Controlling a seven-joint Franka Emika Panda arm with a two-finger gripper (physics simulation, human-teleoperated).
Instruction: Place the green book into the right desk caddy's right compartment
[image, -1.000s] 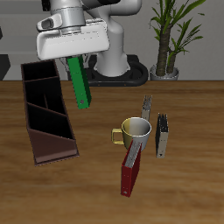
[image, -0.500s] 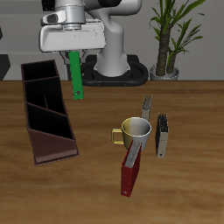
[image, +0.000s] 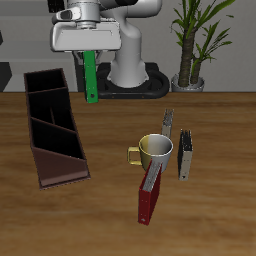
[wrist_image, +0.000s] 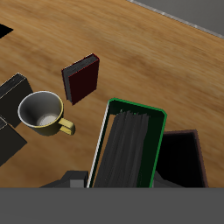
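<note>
Right now the gripper (image: 90, 58) is clenched on the green book (image: 91, 79), hanging upright in the air at about two o'clock of the caddy (image: 50, 125), so carrying it over the right compartment (image: 46, 81) and lowering comes next.

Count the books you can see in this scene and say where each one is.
4. The green book hangs from the pincer above the table; the dark red book lies before the mug; two grey-black books lie beside it.
</note>
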